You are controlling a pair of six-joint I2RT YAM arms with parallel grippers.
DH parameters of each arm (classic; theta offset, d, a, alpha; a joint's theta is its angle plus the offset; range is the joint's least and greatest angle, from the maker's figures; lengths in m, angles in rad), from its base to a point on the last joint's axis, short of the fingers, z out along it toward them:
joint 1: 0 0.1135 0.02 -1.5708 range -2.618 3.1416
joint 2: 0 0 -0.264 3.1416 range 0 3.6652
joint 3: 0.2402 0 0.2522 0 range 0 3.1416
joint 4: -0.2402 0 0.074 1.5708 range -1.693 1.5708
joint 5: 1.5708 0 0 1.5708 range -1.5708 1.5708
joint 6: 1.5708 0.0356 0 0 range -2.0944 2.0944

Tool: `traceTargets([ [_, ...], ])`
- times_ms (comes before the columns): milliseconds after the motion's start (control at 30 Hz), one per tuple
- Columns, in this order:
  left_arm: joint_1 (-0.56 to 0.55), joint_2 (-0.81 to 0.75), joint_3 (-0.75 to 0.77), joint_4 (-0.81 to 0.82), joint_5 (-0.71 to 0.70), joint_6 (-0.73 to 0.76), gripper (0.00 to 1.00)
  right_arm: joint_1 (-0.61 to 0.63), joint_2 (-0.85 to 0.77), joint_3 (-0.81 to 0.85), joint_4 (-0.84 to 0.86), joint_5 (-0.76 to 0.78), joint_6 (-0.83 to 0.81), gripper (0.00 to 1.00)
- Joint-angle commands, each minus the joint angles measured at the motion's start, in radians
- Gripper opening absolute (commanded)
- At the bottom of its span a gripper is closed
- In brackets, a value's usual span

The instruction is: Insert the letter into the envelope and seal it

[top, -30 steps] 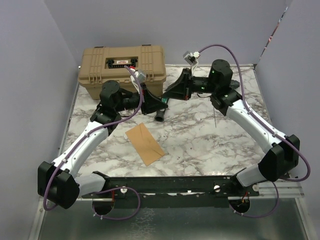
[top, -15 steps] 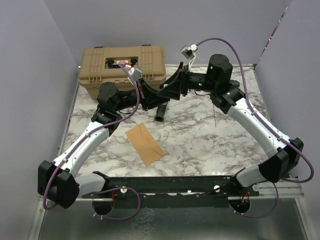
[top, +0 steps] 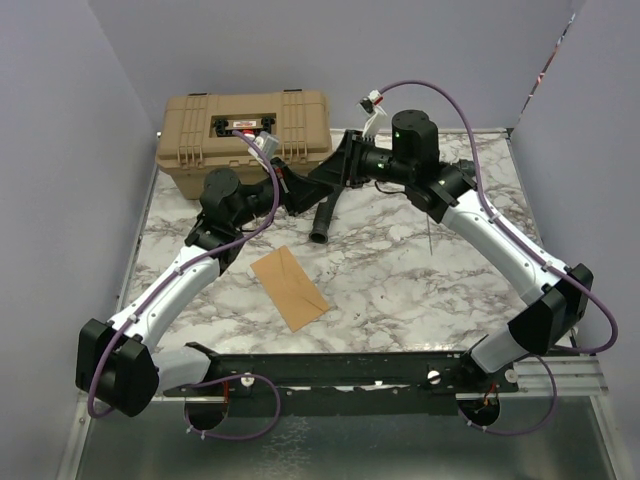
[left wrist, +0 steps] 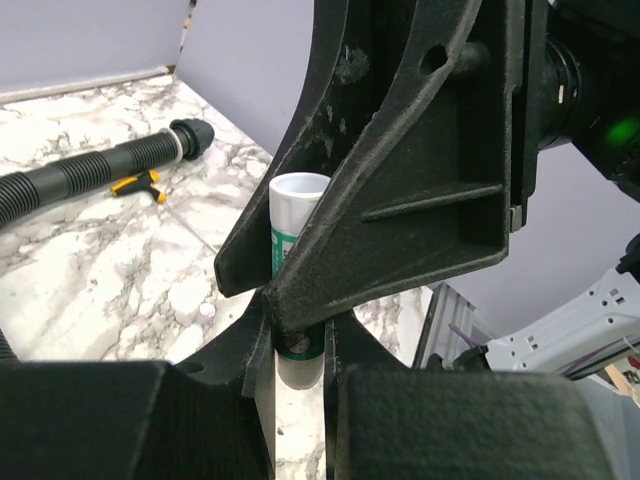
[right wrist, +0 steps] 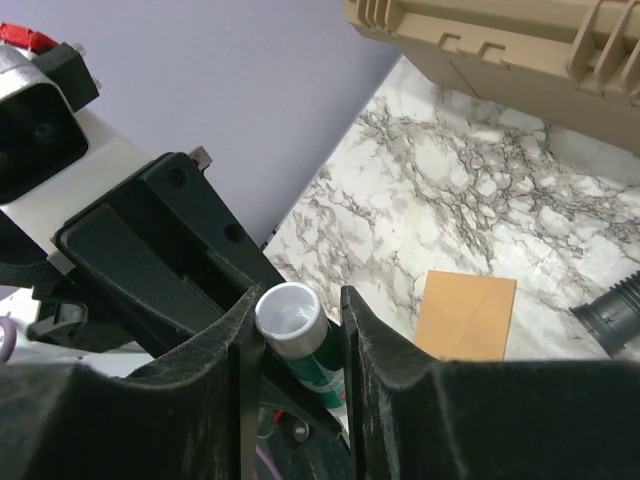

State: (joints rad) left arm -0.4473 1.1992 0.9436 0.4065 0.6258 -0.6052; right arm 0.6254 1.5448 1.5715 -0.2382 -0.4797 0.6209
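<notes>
Between the left fingers [left wrist: 245, 365] sits one end of a glue stick [left wrist: 298, 200], a white tube with a green label, and they are drawn in narrow against it on both sides. The right fingers [right wrist: 380, 360] sit part open around the same tube from the opposite direction, and its round white end shows between them in the right wrist view. The left pair alone holds the glue stick, with the two pairs tip to tip, in the air above the marble desk [top: 400, 280]. Just beneath the meeting fingers a black ribbed hose [top: 322, 215] lies on the desk, with a small yellow-and-black tool [left wrist: 140, 185] beside it. Just beyond the fingers, on the far side, stands a tan toolbox [top: 245, 135] with its lid shut. The envelope [top: 288, 287] lies flat on the desk well apart from both pairs of fingers, on the side toward the arm bases. It is turned at a slant with one corner toward those bases, and neither arm touches it
</notes>
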Motion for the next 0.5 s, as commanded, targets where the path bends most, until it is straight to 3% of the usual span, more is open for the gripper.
traceTargets([
  [0, -0.002, -0.022, -0.008, 0.019, -0.005, 0.007, 0.00, 0.003, 0.000, 0.019, -0.030, 0.043, 0.008, 0.31],
  [67, -0.002, -0.025, -0.009, 0.017, 0.013, 0.005, 0.00, 0.004, -0.009, 0.013, -0.023, 0.044, -0.001, 0.32],
  [233, -0.002, -0.035, -0.020, -0.007, 0.025, 0.008, 0.00, 0.003, -0.012, 0.024, -0.039, 0.065, -0.019, 0.56],
  [333, -0.002, -0.036, -0.022, -0.031, 0.021, 0.021, 0.00, 0.003, -0.007, 0.030, -0.048, 0.074, -0.009, 0.58],
  [467, -0.003, -0.036, -0.008, -0.101, 0.007, 0.074, 0.00, 0.002, 0.019, 0.065, -0.101, 0.104, -0.017, 0.52],
])
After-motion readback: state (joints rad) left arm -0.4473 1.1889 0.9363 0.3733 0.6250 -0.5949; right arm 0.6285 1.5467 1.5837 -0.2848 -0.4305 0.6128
